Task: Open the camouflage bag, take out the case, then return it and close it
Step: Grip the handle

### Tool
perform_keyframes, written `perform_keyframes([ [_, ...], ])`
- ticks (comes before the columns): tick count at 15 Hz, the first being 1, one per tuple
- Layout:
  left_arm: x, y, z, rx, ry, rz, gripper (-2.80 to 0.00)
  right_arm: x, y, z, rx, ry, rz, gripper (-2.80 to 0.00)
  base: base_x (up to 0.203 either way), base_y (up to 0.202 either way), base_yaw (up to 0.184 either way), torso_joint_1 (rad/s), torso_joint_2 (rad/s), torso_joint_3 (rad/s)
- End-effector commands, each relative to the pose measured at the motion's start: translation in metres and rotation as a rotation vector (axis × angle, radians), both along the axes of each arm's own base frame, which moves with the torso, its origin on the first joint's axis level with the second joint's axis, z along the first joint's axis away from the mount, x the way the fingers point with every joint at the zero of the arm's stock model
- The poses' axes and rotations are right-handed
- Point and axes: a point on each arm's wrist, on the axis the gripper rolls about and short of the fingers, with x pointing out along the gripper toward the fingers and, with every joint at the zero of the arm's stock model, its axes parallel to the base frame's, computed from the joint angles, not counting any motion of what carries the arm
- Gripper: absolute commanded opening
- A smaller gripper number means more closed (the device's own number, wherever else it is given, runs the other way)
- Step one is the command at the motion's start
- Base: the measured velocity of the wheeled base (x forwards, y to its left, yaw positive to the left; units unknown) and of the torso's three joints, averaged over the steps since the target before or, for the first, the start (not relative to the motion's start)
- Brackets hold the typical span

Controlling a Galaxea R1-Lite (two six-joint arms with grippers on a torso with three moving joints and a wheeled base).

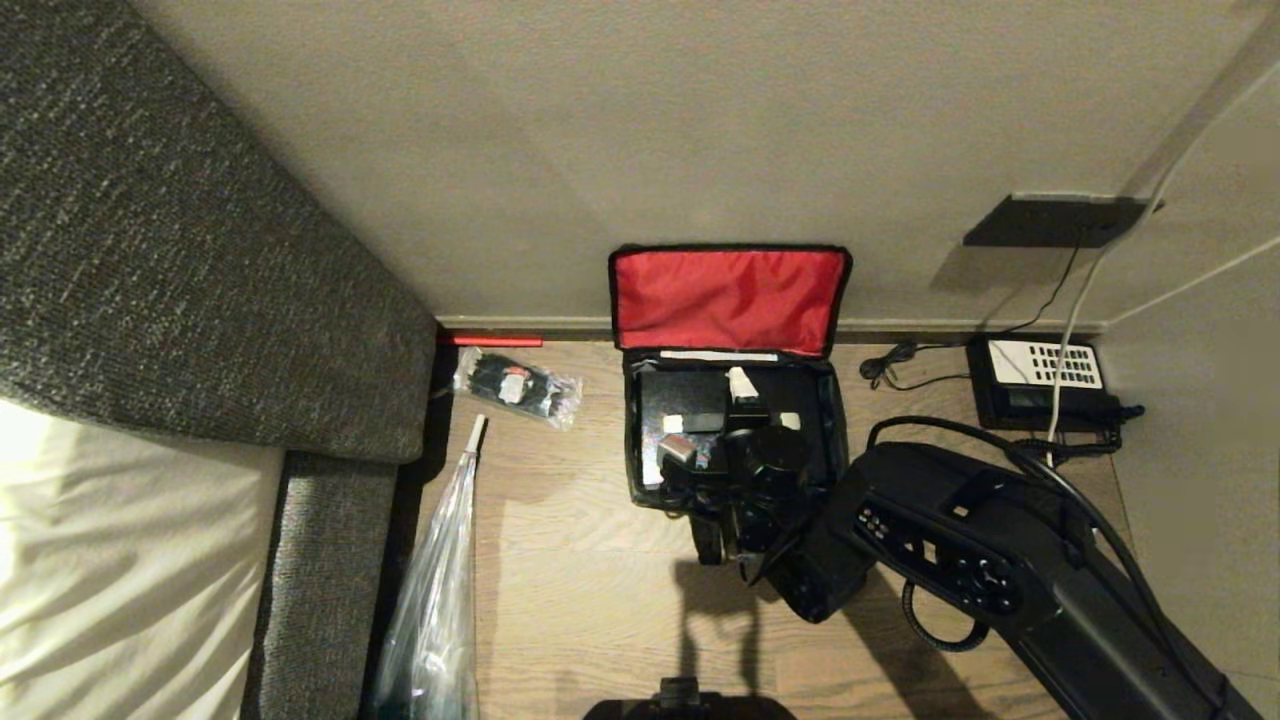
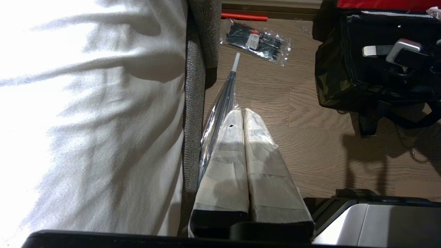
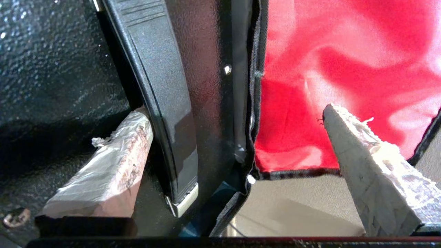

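I had the right pincer (image 3: 237, 137) spread wide over the flat black case (image 1: 690, 400) inside the open camouflage fabric bag (image 1: 733, 425); a finger (image 3: 365, 165) risked snagging the red lid lining (image 1: 728, 298).

Camouflage bag (image 1: 735, 440) on floor against wall, red-lined lid upright, black case (image 1: 680, 410) flat inside.

No text, brand or number can be read in any view. Metal fittings are seen on the case (image 1: 700, 410) inside the camouflage bag (image 1: 730, 400), but no print is resolved. The label on the packet of cable ties (image 1: 517, 386) is too small to read. The keypad markings on the desk telephone (image 1: 1040, 385) are not legible.
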Motion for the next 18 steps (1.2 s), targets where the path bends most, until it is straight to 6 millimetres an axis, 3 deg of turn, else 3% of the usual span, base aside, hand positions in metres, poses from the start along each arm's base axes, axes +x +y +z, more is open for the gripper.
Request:
perform_keyframes([
  [1,0.0,0.0,0.0,0.0,0.0,0.001,-2.8,0.002,0.001,-0.005,-0.001,0.002,-0.002,0.0,0.0,0.0,0.0,0.0,0.0,0.0],
  [18,0.0,0.0,0.0,0.0,0.0,0.001,-2.8,0.029,-0.003,0.021,0.074,-0.104,-0.039,0.0,0.0,0.0,0.0,0.0,0.0,0.0],
])
